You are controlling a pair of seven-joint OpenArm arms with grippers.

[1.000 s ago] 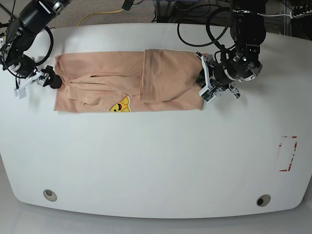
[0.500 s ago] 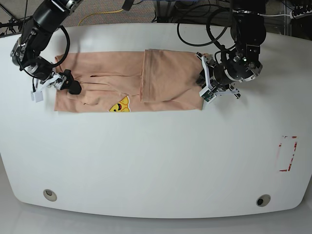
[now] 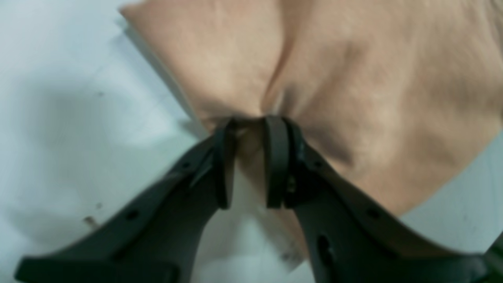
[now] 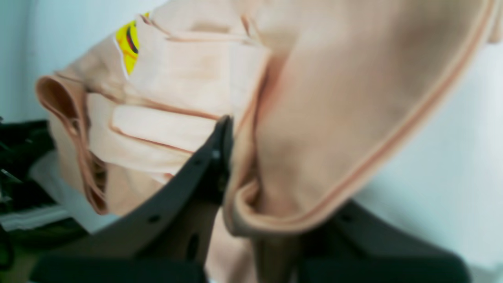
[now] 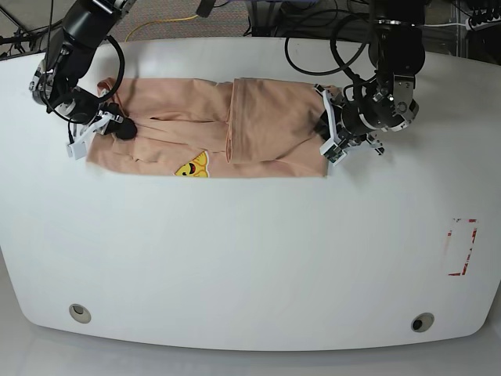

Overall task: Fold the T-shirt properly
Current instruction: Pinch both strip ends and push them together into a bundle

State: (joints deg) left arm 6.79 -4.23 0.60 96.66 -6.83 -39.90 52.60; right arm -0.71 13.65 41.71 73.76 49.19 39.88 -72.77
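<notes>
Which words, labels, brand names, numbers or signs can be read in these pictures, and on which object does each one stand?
No text can be read in any view.
The peach-pink cotton T-shirt carries only a yellow cartoon face print, a picture without letters.
The red-outlined marking near the edge of the white table is too small to read; it looks like a bare frame.
Both wrist views are blurred and show no label.

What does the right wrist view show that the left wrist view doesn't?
Only the right wrist view shows the yellow cartoon print, stacked folded layers and a hemmed edge draped over the right end effector, which is shut on the T-shirt. Only the left wrist view shows the left end effector pinching a plain, puckered edge. Both show peach fabric over the white table.
</notes>
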